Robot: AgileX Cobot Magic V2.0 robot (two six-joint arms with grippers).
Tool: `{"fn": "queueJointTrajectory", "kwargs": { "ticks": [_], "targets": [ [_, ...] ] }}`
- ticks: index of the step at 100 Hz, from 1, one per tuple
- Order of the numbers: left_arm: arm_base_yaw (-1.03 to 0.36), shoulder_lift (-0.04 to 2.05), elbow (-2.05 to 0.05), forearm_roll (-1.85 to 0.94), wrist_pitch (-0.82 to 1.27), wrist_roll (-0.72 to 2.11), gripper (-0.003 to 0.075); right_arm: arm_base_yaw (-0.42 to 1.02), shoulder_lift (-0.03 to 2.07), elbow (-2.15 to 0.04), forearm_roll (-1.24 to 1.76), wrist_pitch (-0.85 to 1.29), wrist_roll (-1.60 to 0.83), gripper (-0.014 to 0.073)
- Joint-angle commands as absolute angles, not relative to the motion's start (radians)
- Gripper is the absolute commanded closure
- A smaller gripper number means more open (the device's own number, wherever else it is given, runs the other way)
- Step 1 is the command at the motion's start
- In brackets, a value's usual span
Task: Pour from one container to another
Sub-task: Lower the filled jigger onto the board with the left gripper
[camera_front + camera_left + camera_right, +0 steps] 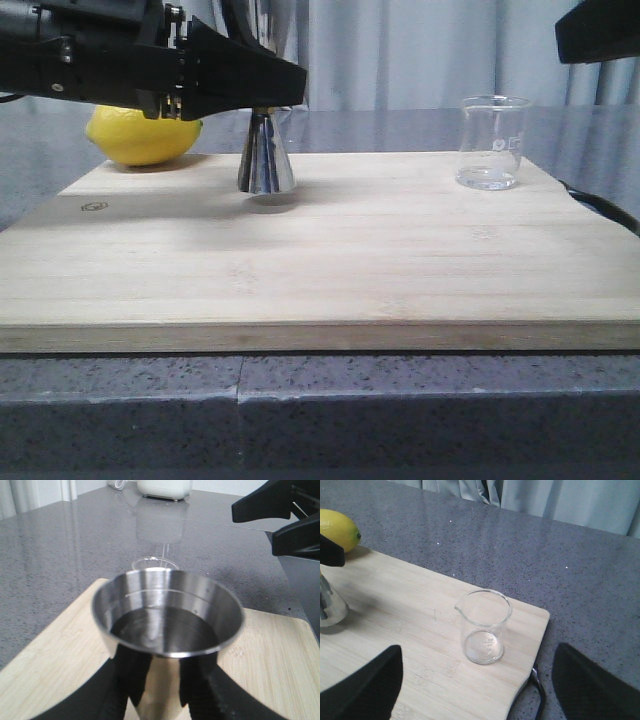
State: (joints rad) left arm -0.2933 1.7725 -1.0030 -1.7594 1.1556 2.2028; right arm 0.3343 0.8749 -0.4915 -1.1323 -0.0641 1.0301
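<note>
Landmark: wooden cutting board (320, 260), lying flat on the grey speckled desk (320, 410).

Steel jigger (265, 155): at the board's rear left area, upright, dark liquid visible in its upper cup in the left wrist view. Left end effector (160, 690): closed around the jigger's narrow part, fingers (125, 680) pressed on either side. Whether the base touches the board cannot be told.

Glass beaker (491, 142): upright on the board near its rear right corner, well apart from the jigger, appears empty.

Right end effector (475, 680): spread wide above the board, well clear of the beaker.

Lemon (143, 135): on the board's rear left corner, resting on the board.
</note>
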Motion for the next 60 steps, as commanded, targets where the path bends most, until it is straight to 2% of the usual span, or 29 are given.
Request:
{"fn": "queueJointTrajectory", "kwargs": {
  "ticks": [1,60],
  "targets": [
    [-0.305,1.739,-1.034,-1.849,1.256,2.194,0.0492,0.337,0.862,-0.515,-1.128,-0.081,1.032,0.0039],
    [-0.305,1.783,-1.036,-1.849,1.267,2.204,0.0486,0.337,0.862,-0.515,-1.128,-0.077,1.032,0.0039]
  ]
}}
